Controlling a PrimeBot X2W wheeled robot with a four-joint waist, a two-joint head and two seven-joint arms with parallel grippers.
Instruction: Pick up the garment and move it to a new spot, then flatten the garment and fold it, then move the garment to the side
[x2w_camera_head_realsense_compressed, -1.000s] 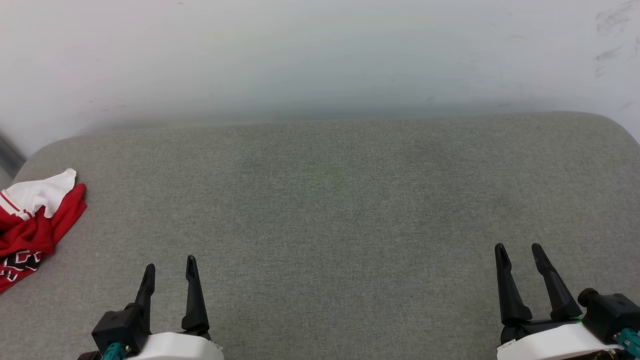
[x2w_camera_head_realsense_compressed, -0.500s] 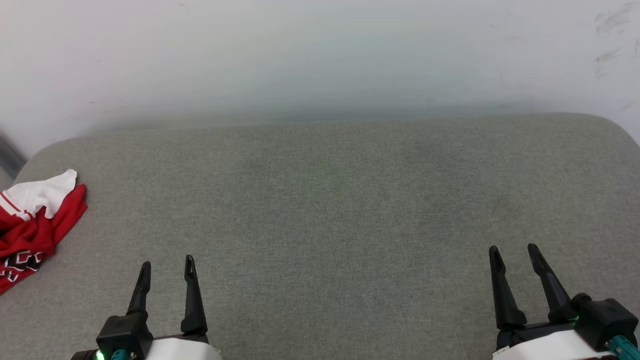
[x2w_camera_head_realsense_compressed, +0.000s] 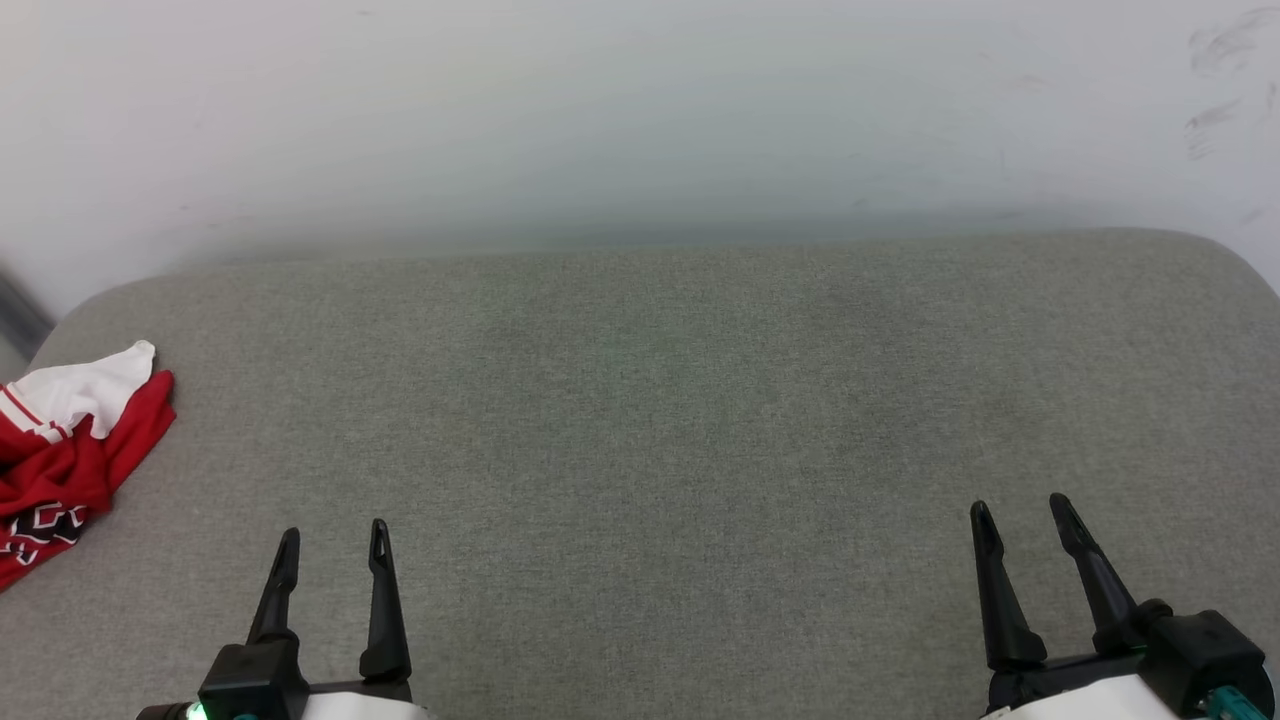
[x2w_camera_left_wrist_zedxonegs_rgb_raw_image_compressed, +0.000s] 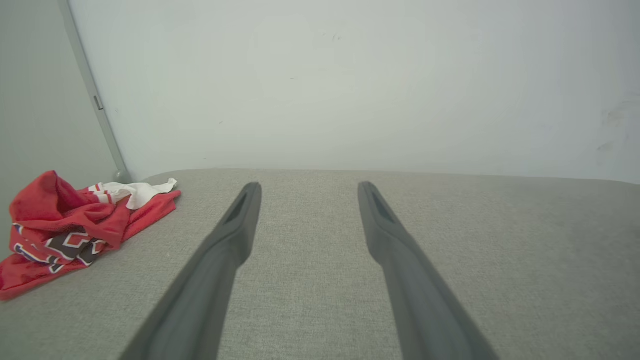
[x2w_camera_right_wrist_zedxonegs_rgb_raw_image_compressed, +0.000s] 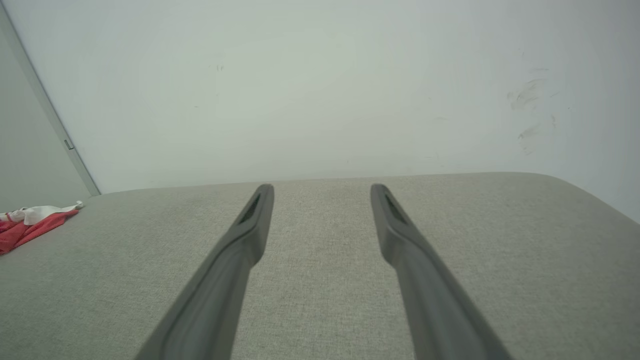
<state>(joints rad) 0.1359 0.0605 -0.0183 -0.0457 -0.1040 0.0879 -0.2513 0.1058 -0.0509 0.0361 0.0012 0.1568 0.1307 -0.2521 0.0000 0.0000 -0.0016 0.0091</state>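
I found the garment (x2w_camera_head_realsense_compressed: 70, 450) bunched in a loose heap against the left edge of the grey cushion (x2w_camera_head_realsense_compressed: 680, 420), toward its far left corner. A white sleeve lay on the far side of it and the lettered red front was crumpled nearer me. Its longer run appeared to follow that left edge, but the head view cut off part of it, so I could not tell its full extent or whether any cloth overhung the edge. The left gripper (x2w_camera_head_realsense_compressed: 334, 530) hovered by the near edge with its jaws apart and nothing between them, pointing at the far edge rather than at the heap. The heap lay off to its left and somewhat farther in. The right gripper (x2w_camera_head_realsense_compressed: 1019, 504), also spread and empty, stood by the near right corner, well apart from the garment. I judged the left arm the nearer and the natural one to reach. Bare cushion lay between its fingers and the cloth. The only constraints I noted were the pale wall (x2w_camera_head_realsense_compressed: 640, 120) behind the far edge and a grey upright strip (x2w_camera_left_wrist_zedxonegs_rgb_raw_image_compressed: 95, 100) just beyond the heap.
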